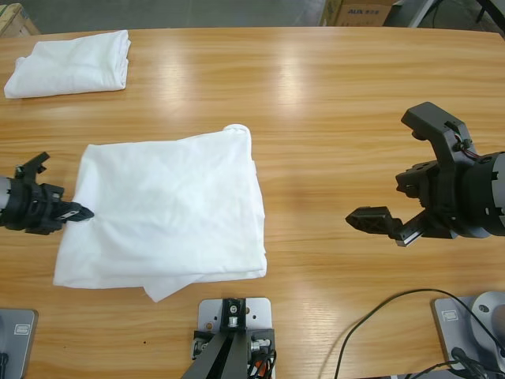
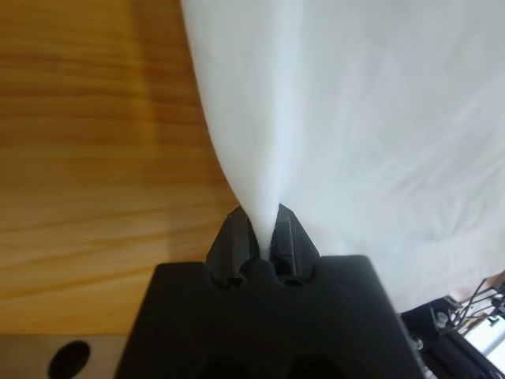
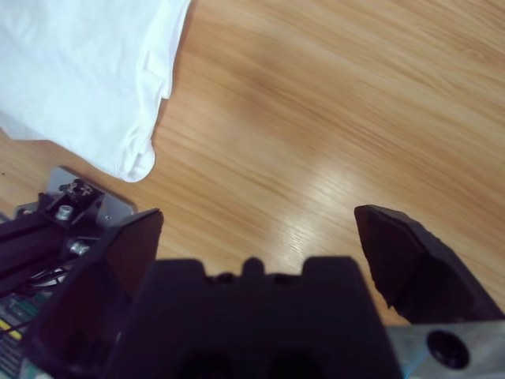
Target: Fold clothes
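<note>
A white T-shirt (image 1: 170, 209), folded into a rough rectangle, lies left of the table's middle. My left gripper (image 1: 79, 212) is at its left edge, shut on a pinch of the cloth (image 2: 316, 118), which rises from between the jaws in the left wrist view (image 2: 265, 229). A second white T-shirt (image 1: 72, 63) lies folded at the far left corner. My right gripper (image 1: 398, 181) hovers open over bare wood at the right, well apart from the shirt (image 3: 87, 79), with nothing between its jaws (image 3: 260, 253).
A black cable (image 1: 379, 324) loops on the table at the front right. A cardboard box (image 1: 359, 12) stands beyond the table's far edge. Bare wood (image 1: 331, 118) lies between the shirt and the right arm.
</note>
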Robot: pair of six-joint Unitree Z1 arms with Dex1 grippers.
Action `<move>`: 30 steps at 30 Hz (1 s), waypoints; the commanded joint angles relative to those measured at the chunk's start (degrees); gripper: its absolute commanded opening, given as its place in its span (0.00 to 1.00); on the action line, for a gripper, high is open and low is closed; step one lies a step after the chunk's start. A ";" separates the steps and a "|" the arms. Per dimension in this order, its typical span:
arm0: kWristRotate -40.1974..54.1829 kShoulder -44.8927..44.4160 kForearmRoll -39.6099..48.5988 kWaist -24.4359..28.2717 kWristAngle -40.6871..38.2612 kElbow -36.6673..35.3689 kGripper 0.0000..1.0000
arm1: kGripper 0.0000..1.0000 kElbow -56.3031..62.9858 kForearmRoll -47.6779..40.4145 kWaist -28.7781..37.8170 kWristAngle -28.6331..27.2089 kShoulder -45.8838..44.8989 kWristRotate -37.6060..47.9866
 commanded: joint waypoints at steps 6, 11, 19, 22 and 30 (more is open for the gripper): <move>3.93 -4.53 16.13 -11.28 3.06 -17.37 0.00 | 0.98 4.02 -2.26 0.51 1.93 2.49 1.22; 3.50 -0.25 17.83 -20.73 3.50 -25.21 0.00 | 0.98 4.67 -2.93 0.51 2.12 3.01 1.50; 3.80 9.53 17.80 -31.10 2.13 -37.44 0.00 | 0.98 6.20 -5.64 0.51 3.00 4.28 1.83; 3.93 10.88 17.96 -32.25 1.94 -40.08 0.00 | 0.98 6.48 -6.69 0.51 3.25 5.14 1.83; 4.07 7.12 20.42 -30.79 3.54 -36.51 0.00 | 0.98 6.52 -6.87 0.51 2.81 4.12 1.92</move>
